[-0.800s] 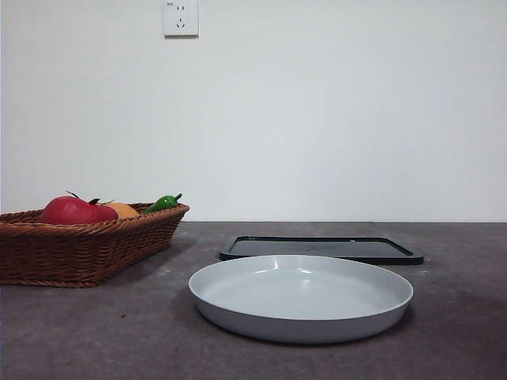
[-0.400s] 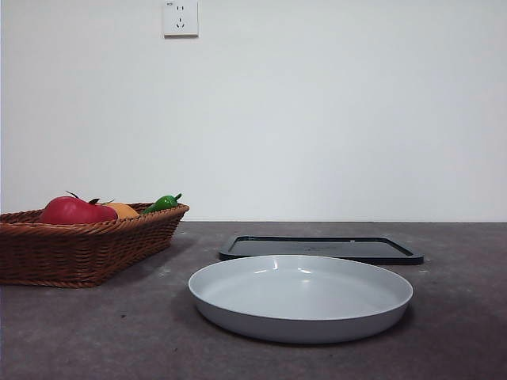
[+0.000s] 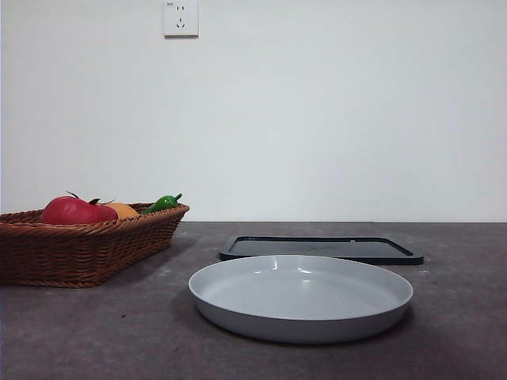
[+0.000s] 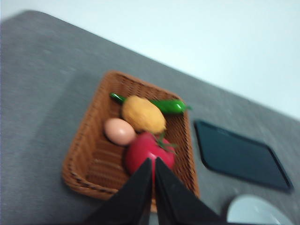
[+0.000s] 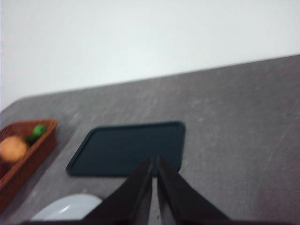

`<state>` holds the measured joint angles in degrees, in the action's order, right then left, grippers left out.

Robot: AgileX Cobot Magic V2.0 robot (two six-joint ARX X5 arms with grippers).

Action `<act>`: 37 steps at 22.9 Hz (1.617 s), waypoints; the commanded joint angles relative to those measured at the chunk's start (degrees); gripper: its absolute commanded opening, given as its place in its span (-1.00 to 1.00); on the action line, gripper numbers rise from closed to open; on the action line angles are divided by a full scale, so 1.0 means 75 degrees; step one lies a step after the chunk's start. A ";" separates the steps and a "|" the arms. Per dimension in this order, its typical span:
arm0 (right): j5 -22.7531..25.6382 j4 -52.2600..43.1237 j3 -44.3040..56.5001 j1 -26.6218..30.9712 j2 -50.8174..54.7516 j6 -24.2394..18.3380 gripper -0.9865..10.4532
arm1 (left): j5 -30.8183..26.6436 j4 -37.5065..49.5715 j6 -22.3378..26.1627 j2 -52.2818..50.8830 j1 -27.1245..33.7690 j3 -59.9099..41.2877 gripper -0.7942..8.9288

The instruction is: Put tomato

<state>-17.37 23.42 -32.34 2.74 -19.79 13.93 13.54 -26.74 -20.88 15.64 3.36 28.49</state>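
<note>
Left end effector (image 4: 153, 161) hangs short of the wicker basket (image 4: 89, 154) with its jaws pressed together and nothing between them, not yet over the tomato (image 4: 146, 151). That tomato lies inside the basket, touching the pale pink fruit (image 4: 120, 131) and just beside the orange fruit (image 4: 143, 114), with a green pepper (image 4: 169, 106) at the basket's far end. Right end effector (image 5: 154, 161) waits well away from the basket, short of the dark tray (image 5: 126, 147), jaws likewise closed and empty. By my reckoning nothing is done yet: picking and placing are both left, and the grey plate (image 3: 301, 297) beside the basket is bare.
</note>
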 commanded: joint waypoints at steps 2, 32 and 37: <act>-0.0612 0.0635 -0.0828 -0.0015 -0.0726 -0.0536 -0.81 | 0.0839 -0.0411 0.0970 0.0758 0.0012 0.0793 -0.82; -0.1367 0.4377 -0.3547 -0.2547 -0.3296 -0.1920 -0.81 | 0.2154 -0.3838 0.3179 0.3255 -0.0915 0.3681 -0.71; -0.1332 0.4374 -0.3547 -0.2547 -0.3296 -0.1915 -0.26 | 0.2142 -0.3803 0.3179 0.3255 -0.0915 0.3681 -0.03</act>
<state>-27.29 56.58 -57.71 -16.10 -44.25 0.19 29.56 -55.88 2.15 39.75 -3.31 54.81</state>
